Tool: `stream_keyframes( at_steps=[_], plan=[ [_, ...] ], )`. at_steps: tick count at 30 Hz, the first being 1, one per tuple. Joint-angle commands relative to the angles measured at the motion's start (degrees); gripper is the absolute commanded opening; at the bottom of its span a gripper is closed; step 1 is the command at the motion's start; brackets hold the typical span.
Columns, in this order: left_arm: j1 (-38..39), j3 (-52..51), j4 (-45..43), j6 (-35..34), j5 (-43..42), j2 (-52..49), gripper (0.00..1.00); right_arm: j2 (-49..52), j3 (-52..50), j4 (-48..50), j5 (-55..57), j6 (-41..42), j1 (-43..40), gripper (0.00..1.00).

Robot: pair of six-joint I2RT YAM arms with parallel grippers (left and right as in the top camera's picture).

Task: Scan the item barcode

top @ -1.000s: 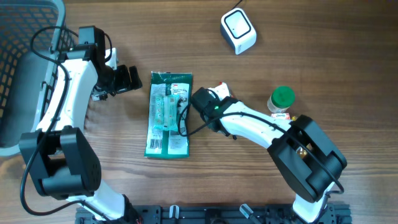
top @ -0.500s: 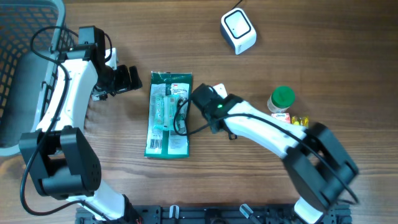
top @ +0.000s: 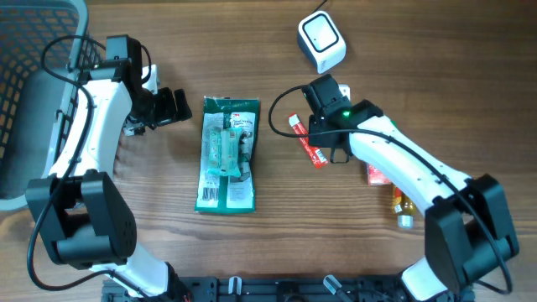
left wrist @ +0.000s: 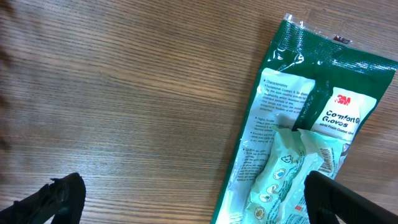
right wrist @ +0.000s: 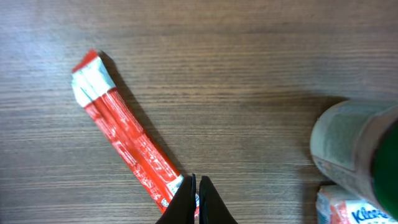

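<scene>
A red stick packet (top: 307,142) with a white tip lies slanted on the wood below the white barcode scanner (top: 321,40). My right gripper (right wrist: 198,193) is shut, its fingertips empty above the near end of that stick packet (right wrist: 127,146). A green 3M gloves pack (top: 226,153) lies flat at centre-left, barcode at its lower end. My left gripper (top: 164,107) hovers left of the pack, open wide. In the left wrist view its fingers (left wrist: 55,199) straddle bare wood and the pack's edge (left wrist: 292,155), with nothing between them.
A dark wire basket (top: 25,101) sits at the far left. A green-capped bottle (right wrist: 357,155) stands right of my right gripper, with a red-and-white packet (top: 377,174) and a small yellow item (top: 403,205) nearby.
My right arm swung right, away from the gloves pack's edge, up off the red stick packet, and its jaws closed. The bottle is now hidden under that arm in the overhead view. The left arm stayed still.
</scene>
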State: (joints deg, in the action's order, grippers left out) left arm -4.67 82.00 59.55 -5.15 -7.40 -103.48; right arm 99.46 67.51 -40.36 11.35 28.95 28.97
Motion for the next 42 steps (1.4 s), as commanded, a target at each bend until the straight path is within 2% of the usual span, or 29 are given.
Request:
stream_keyframes(
  at_steps=[1, 10, 13, 15, 18, 23, 26, 37, 42],
  plan=[
    [-0.11, -0.2, -0.17, 0.17, -0.5, 0.63, 1.0, 3.39, -0.9, 0.35, -1.14, 1.2, 0.04, 0.05],
    [-0.11, -0.2, -0.2, 0.17, -0.5, 0.63, 1.0, 9.88, -0.9, 0.07, -5.55, 1.22, 0.04, 0.05],
    [-0.11, -0.2, -0.2, 0.17, -0.5, 0.63, 1.0, 10.91, -0.9, 0.04, -9.94, 1.22, 0.04, 0.06],
    [-0.11, -0.2, -0.2, 0.17, -0.5, 0.63, 1.0, 10.95, -0.9, 0.02, -13.16, 1.22, 0.04, 0.12],
    [-0.11, -0.2, -0.2, 0.15, -0.5, 0.63, 1.0, 10.95, -0.9, -0.04, -18.75, 1.31, 0.09, 0.12],
    [-0.11, -0.2, -0.2, 0.17, -0.5, 0.63, 1.0, 10.95, -0.9, -0.92, -22.03, 10.27, 0.22, 0.12],
    [-0.11, -0.2, -0.2, 0.17, -0.5, 0.63, 1.0, 10.95, -0.9, -0.11, -24.83, 10.27, 1.57, 0.12],
    [-0.11, -0.2, -0.17, 0.17, -0.5, 0.63, 1.0, 10.95, -0.9, 10.36, -24.81, 12.22, 10.49, 0.13],
    [-0.11, -0.2, -0.17, 0.17, -0.5, 0.63, 1.0, 10.95, -0.9, 13.68, -24.83, 12.17, 12.55, 0.17]
  ],
)
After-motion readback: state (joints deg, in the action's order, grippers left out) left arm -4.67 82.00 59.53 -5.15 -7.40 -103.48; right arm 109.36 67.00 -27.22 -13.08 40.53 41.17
